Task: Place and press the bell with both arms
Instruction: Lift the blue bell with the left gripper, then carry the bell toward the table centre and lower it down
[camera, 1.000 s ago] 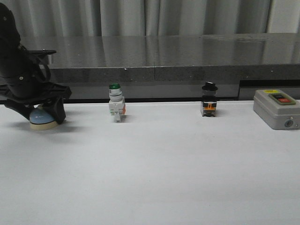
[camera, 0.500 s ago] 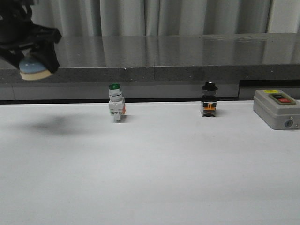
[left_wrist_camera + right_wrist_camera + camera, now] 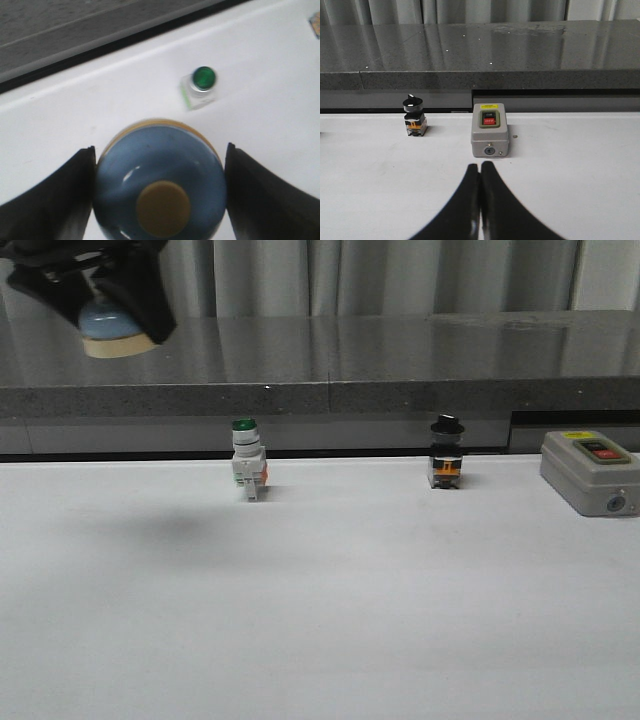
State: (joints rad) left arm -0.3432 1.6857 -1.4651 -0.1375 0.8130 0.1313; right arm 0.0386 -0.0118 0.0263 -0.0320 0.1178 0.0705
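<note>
Gripping the bell [image 3: 112, 328] by its light-blue dome, the left gripper [image 3: 100, 285] is holding it high in the air at the upper left of the front view, well above the white table [image 3: 330, 590], with the cream base hanging tilted below the dark fingers [image 3: 140, 295]. Seen from the left wrist camera, the bell [image 3: 159, 182] is sitting between the two black fingers [image 3: 50, 200], each pressing against a side of the dome, and the cream button on top is facing the camera. Below it in that view, the table [image 3: 260, 75] is lying far underneath, and the green-capped push-button switch [image 3: 200, 86] is standing off to one side of the bell, looking blurred. In the front view, the same switch [image 3: 247, 472] is standing upright near the back edge of the table, with a small black-knobbed selector switch [image 3: 446, 452] standing well apart to its right and a grey control box [image 3: 590, 470] with red and dark buttons sitting at the far right edge. A soft shadow is falling on the table left of the green-capped switch. From the right wrist camera, the right gripper [image 3: 480, 200] is hovering well above the table [image 3: 580, 165] with its fingers pressed together and nothing between them, pointing toward the grey control box [image 3: 490, 129], with the selector switch [image 3: 414, 116] standing beside the box.
</note>
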